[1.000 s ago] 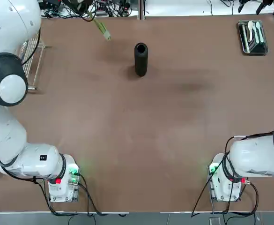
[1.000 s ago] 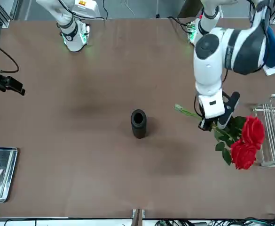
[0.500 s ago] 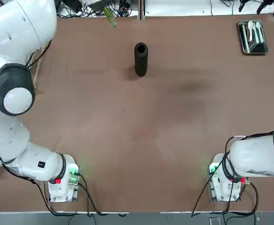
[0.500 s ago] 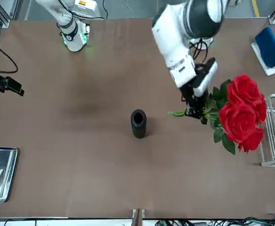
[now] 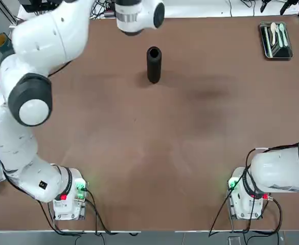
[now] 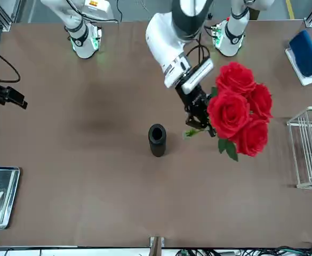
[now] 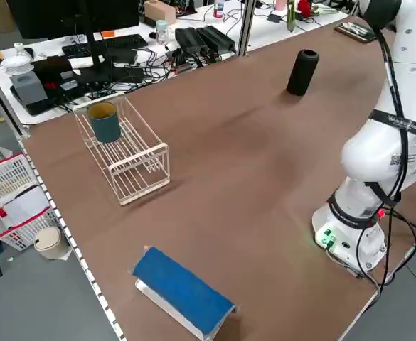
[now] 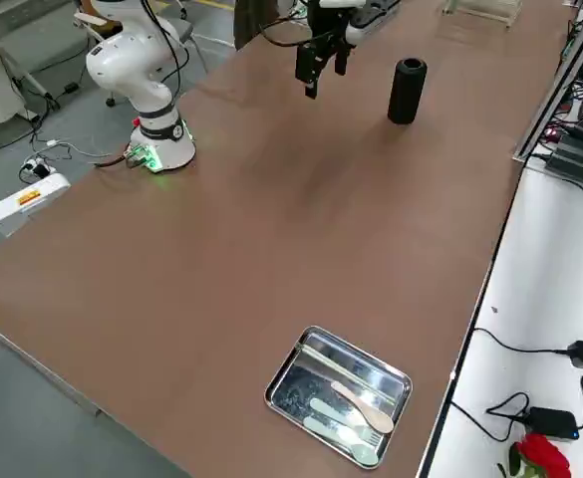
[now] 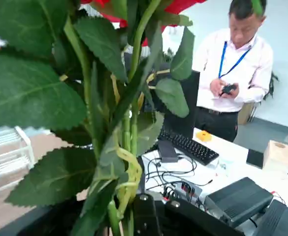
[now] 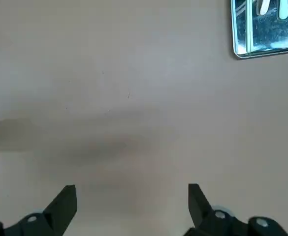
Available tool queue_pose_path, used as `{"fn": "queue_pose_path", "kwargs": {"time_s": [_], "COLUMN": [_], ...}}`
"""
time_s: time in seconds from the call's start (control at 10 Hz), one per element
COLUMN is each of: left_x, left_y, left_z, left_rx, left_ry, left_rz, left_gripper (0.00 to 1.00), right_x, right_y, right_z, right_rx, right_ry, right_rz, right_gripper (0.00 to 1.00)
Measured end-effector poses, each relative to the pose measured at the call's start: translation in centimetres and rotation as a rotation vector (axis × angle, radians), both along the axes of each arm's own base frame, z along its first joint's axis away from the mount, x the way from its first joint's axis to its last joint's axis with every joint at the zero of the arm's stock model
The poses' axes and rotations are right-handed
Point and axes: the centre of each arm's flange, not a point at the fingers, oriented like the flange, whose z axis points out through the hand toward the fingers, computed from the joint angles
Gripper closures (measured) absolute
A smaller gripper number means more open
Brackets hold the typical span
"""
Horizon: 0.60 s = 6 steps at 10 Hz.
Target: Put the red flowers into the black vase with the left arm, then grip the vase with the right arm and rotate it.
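Observation:
The black vase [image 5: 154,64] [image 6: 157,140] [image 8: 407,90] stands upright at the far middle of the table. My left gripper [image 6: 199,118] [image 8: 319,66] hangs above the table just to the vase's left, shut on the stems of the red flowers [image 6: 238,109]. The roses are raised toward the front camera. Their stem ends [image 6: 191,133] point toward the vase and are outside its mouth. Leaves and stems [image 9: 126,147] fill the left wrist view. My right gripper [image 10: 131,201] is open over bare table, holding nothing.
A metal tray [image 5: 275,41] [image 8: 339,393] with spoons lies at the far right corner. A wire rack [image 6: 309,146] [image 7: 126,153] holding a dark green cup [image 7: 105,121] sits at the left edge, with a blue block [image 7: 183,291] nearer. A person [image 9: 235,73] stands beyond the table.
My left arm has swung from the table's left side toward the middle, carrying the flowers up and over until the stem ends are beside the vase. The right arm has not moved.

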Motion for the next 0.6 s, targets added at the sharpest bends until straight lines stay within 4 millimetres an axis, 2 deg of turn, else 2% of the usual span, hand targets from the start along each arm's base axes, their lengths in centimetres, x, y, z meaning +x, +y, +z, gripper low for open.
{"fn": "queue_pose_path", "kwargs": {"time_s": [0.1, 0.3, 0.6], "left_x": [0.4, 0.4, -1.8], "left_y": [-1.2, -3.5, -7.0], "left_z": [-1.3, -2.2, -2.5], "left_rx": [0.042, 0.079, 0.046], "left_ry": [-0.033, -0.088, -0.114], "left_rz": [-0.009, -0.034, -0.075], "left_gripper": [0.94, 0.94, 0.94], "right_x": [0.0, 0.1, 0.1], "right_y": [0.3, 1.4, 2.1], "right_z": [0.0, 0.0, 0.1], "right_rx": [0.0, 0.0, 0.0], "right_ry": [0.0, 0.0, -0.002], "right_rz": [0.007, 0.03, 0.042], "right_gripper": [0.0, 0.0, 0.0]}}
